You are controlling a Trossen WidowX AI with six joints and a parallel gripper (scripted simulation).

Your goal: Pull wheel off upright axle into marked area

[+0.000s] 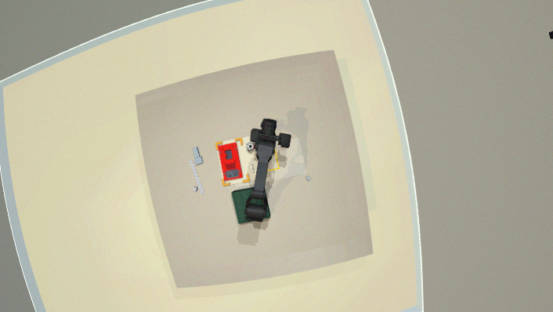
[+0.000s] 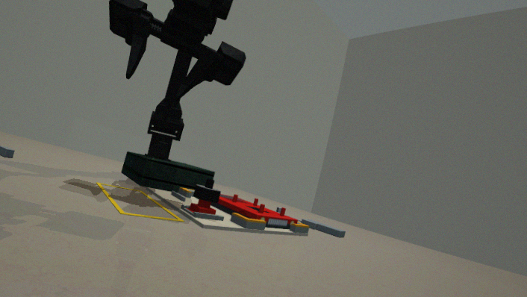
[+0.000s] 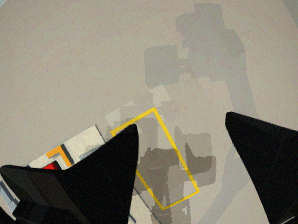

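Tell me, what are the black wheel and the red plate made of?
The wheel looks like matte black rubber or plastic: dark, no shine. The red plate looks like smooth painted plastic or metal: flat, even colour with little pegs. The pictures cannot settle which.

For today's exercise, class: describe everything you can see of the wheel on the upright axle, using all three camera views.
The wheel is a dark, thick, blocky disc lying flat on a short axle that rises from a red base, at the near corner of the pale board. From above it appears small and grey-white with a dark centre. It sits beside the yellow-outlined marked area, not inside it. Nothing grips it: the hand hangs open, high above. The wrist view does not show it.
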